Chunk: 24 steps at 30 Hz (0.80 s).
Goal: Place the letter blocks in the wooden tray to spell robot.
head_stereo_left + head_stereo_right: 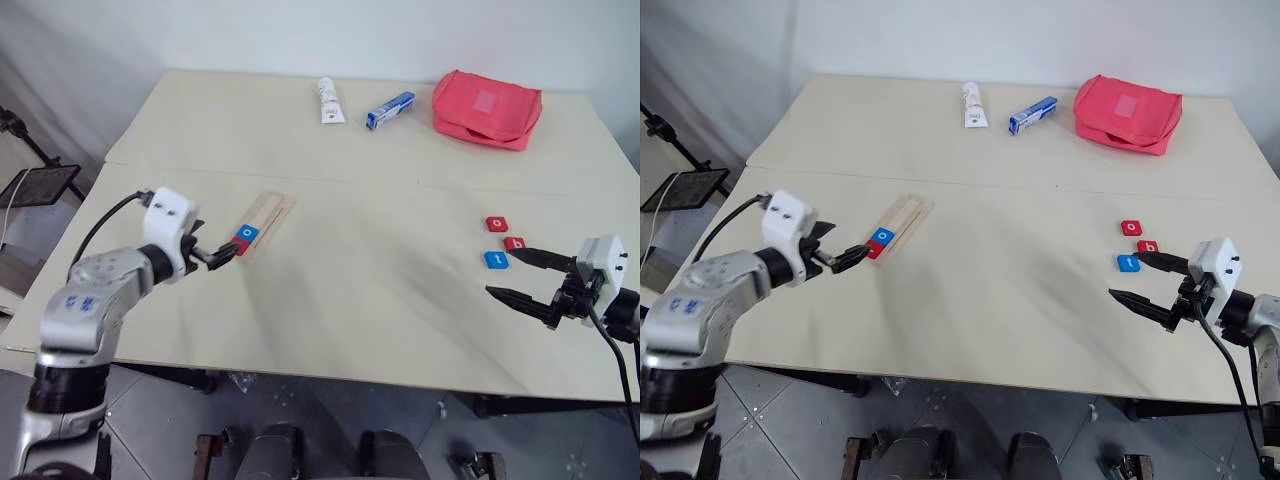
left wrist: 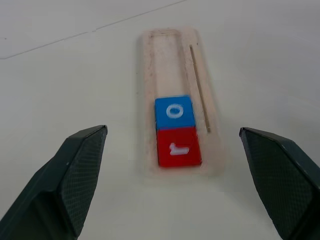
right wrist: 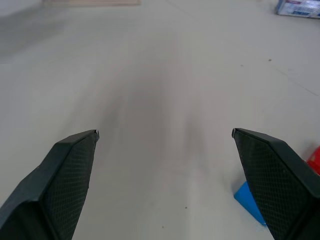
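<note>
The wooden tray [image 1: 272,216] lies left of the table's middle. Two letter blocks sit side by side at its near end: a blue "o" [image 2: 173,111] and a red "r" [image 2: 178,146]. My left gripper [image 1: 225,252] hovers open just off that end, pointing along the tray with nothing between its fingers. Three loose blocks lie at the right: a red "o" [image 1: 497,224], a red "b" [image 1: 513,243] and a blue "t" [image 1: 496,260]. My right gripper [image 1: 503,272] stands open beside them, close to the blue "t", and holds nothing.
At the back of the table lie a white tube [image 1: 330,100], a blue-and-white box [image 1: 390,110] and a pink pouch [image 1: 487,108]. A black stand [image 1: 40,185] is off the table's left side. The table's front edge [image 1: 300,372] runs near both arms.
</note>
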Each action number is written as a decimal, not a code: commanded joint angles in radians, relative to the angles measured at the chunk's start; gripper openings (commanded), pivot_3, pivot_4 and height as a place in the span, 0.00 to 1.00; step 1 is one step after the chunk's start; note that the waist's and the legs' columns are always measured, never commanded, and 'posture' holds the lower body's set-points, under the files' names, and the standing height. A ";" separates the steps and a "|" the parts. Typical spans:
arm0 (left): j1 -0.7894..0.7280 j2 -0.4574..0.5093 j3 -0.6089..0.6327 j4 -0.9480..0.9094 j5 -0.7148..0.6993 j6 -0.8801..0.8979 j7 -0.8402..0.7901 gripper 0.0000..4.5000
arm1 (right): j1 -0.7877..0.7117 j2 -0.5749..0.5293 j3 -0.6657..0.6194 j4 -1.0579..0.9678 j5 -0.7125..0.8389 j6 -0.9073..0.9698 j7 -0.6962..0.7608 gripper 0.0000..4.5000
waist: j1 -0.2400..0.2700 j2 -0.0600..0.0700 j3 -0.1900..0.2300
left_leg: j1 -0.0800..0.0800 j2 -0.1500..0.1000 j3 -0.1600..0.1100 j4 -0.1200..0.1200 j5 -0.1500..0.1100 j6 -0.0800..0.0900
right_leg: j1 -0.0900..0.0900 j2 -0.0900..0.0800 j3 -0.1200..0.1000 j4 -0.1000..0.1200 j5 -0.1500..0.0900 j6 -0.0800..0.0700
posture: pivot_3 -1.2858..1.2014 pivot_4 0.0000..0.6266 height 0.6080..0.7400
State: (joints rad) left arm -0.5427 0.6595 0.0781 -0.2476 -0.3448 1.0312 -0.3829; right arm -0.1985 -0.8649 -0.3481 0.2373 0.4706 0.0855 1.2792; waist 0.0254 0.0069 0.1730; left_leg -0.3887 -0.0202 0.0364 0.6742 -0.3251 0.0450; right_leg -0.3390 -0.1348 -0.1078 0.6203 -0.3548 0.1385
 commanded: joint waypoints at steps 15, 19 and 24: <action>-0.190 -0.081 -0.107 0.098 0.083 0.330 0.130 1.00 | -0.040 -0.041 -0.004 0.004 -0.008 -0.013 0.036 0.99 | -0.001 -0.002 0.001 | -0.001 0.001 0.000 0.001 0.000 -0.001 | -0.001 0.001 0.000 0.000 0.000 0.000 | 0.52 0.24 1.00; -0.186 -0.078 -0.108 0.127 0.095 0.313 0.121 1.00 | -0.029 -0.043 -0.009 0.000 -0.007 -0.012 0.035 0.99 | 0.000 -0.003 0.002 | -0.001 0.001 0.000 0.001 0.000 -0.001 | -0.001 0.001 0.000 0.000 0.000 0.000 | 0.52 0.24 1.00; -0.178 -0.069 -0.133 0.178 0.104 0.267 0.096 1.00 | -0.013 -0.040 -0.013 -0.010 -0.004 -0.012 0.030 0.99 | 0.000 -0.003 0.002 | -0.001 0.001 0.000 0.001 0.000 -0.001 | -0.001 0.001 0.000 0.000 0.000 0.000 | 0.52 0.24 1.00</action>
State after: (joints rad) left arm -0.7210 0.5719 -0.0431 -0.0747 -0.2597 1.3298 -0.2714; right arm -0.2179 -0.8862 -0.3298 0.2449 0.4533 0.0857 1.3089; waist 0.0249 0.0039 0.1748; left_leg -0.3900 -0.0196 0.0365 0.6756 -0.3254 0.0445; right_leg -0.3401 -0.1339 -0.1073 0.6201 -0.3548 0.1384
